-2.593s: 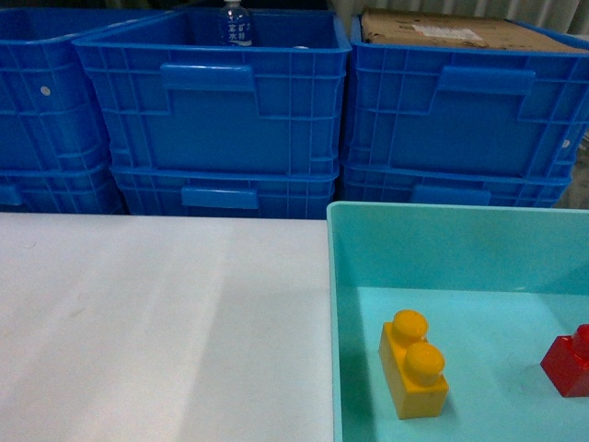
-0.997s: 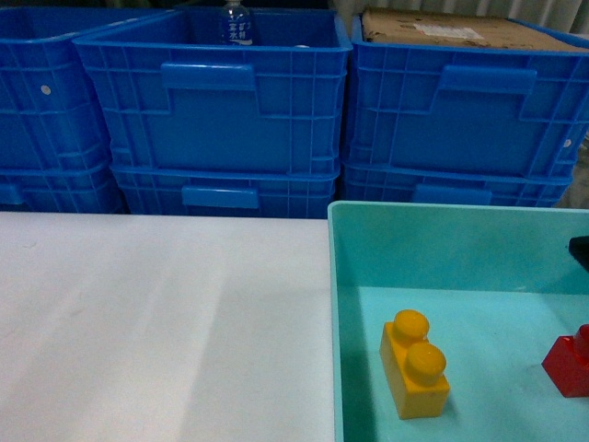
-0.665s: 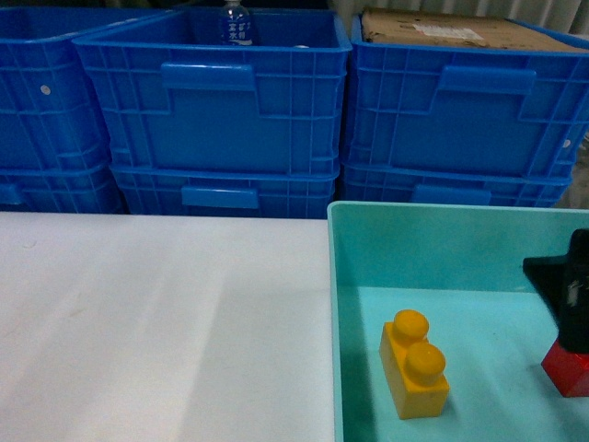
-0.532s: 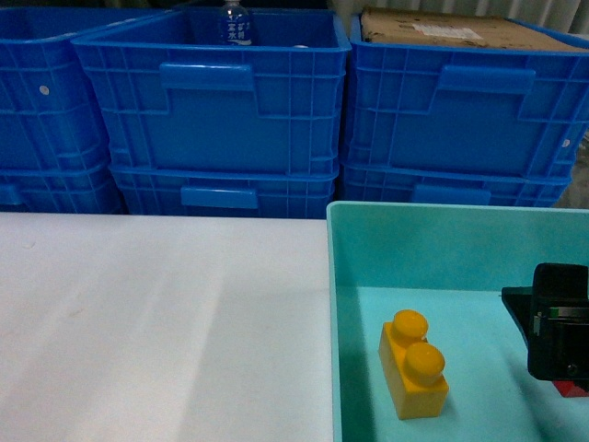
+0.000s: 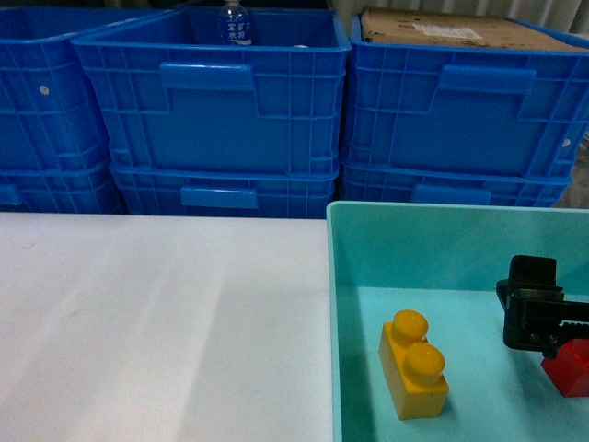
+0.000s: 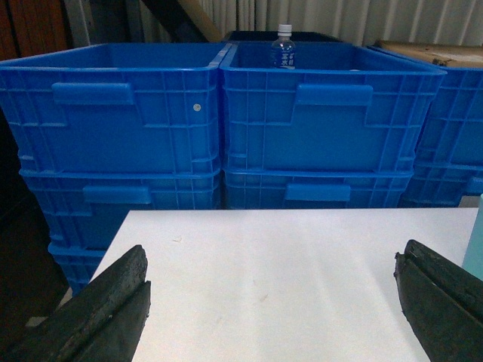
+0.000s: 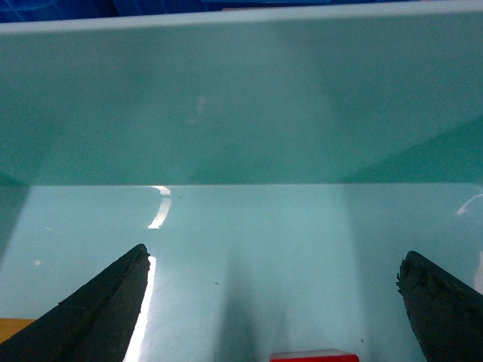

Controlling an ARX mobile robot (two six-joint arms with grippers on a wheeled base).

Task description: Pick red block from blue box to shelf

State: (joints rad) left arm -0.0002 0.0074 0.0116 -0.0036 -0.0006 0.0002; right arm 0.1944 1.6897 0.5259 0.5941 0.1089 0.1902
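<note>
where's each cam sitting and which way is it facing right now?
Head: on the robot, looking forward and down over the white table at stacked blue crates and the turquoise box; the right gripper shows beside the red block.
Left wrist: above the table, facing the crates; its own open jaws frame the bottom corners.
Right wrist: inside the turquoise box, facing its far wall; open jaws, red block's top at bottom edge.
Shared: head and left wrist both see the water bottle.

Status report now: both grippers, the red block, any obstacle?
Left gripper open over white table. Right gripper open inside turquoise plastic box, above small red plastic block, not gripped. Yellow two-stud brick sits apart.
</note>
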